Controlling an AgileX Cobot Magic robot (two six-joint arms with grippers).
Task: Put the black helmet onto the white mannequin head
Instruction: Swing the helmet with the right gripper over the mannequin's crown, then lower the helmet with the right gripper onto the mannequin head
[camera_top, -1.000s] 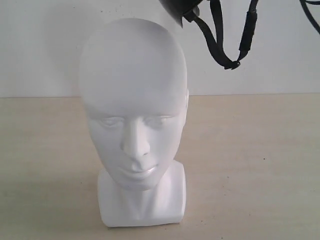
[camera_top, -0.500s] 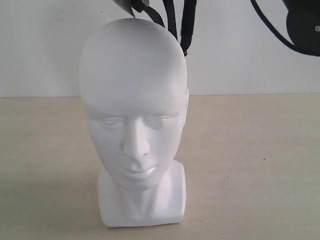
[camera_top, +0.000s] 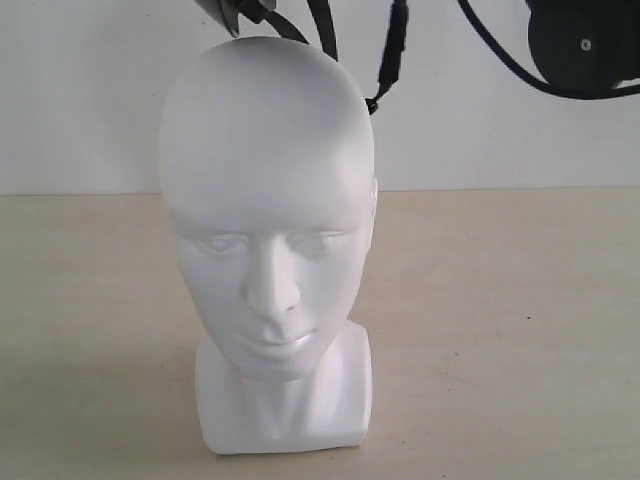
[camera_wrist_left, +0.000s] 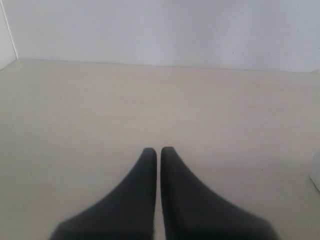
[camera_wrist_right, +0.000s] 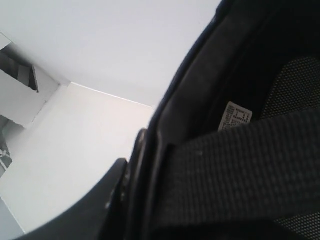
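The white mannequin head (camera_top: 265, 200) stands upright on its squarish base, facing the exterior camera. Just above its crown, only the lower edge of the black helmet (camera_top: 226, 12) shows at the top of that view, with its black chin strap (camera_top: 396, 55) dangling behind the head. In the right wrist view the helmet's padded inside (camera_wrist_right: 240, 75) fills the right part of the picture. My right gripper (camera_wrist_right: 137, 165) is shut on its rim, with one finger (camera_wrist_right: 100, 200) on the outside and the other hidden. My left gripper (camera_wrist_left: 159, 150) is shut and empty, low over bare table.
The pale wooden table (camera_top: 500, 300) runs back to a white wall. A dark round part of the right arm (camera_top: 580, 45) and a looping cable hang at the upper right of the exterior view. A white object (camera_wrist_left: 316, 172) sits at the edge of the left wrist view.
The helmet's edge and straps have travelled leftward across the top of the exterior view to above the head. The right arm's dark part followed into view.
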